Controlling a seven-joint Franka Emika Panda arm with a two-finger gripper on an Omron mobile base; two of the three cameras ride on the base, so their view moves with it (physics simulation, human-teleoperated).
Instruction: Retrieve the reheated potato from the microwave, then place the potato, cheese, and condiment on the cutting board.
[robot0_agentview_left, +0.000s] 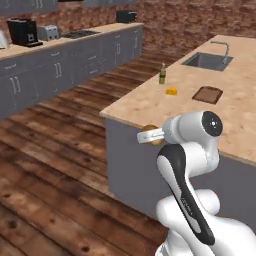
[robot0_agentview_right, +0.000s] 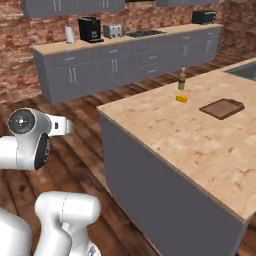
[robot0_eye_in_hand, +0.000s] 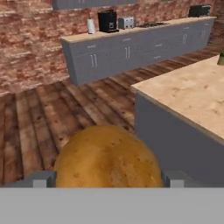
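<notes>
A tan-brown potato (robot0_eye_in_hand: 107, 157) sits between my two fingertips in the hand view, with my gripper (robot0_eye_in_hand: 107, 178) shut on it. In the left base view the potato (robot0_agentview_left: 150, 130) peeks out behind the hand, just off the island's near corner. On the island stand the olive-green condiment (robot0_agentview_left: 162, 74) (robot0_agentview_right: 182, 79), the yellow cheese (robot0_agentview_left: 171, 91) (robot0_agentview_right: 182, 99) just in front of it, and the dark cutting board (robot0_agentview_left: 207, 94) (robot0_agentview_right: 222, 108) to their right. All three lie well beyond the gripper. I cannot pick out the microwave with certainty.
The island counter (robot0_agentview_left: 145, 107) (robot0_agentview_right: 165, 130) has a sink (robot0_agentview_left: 207, 61) at its far end. Across the wooden floor runs a wall counter (robot0_agentview_right: 100, 45) with a coffee machine (robot0_agentview_right: 90, 29), a toaster (robot0_agentview_right: 113, 31), a hob and a dark box (robot0_agentview_right: 203, 16).
</notes>
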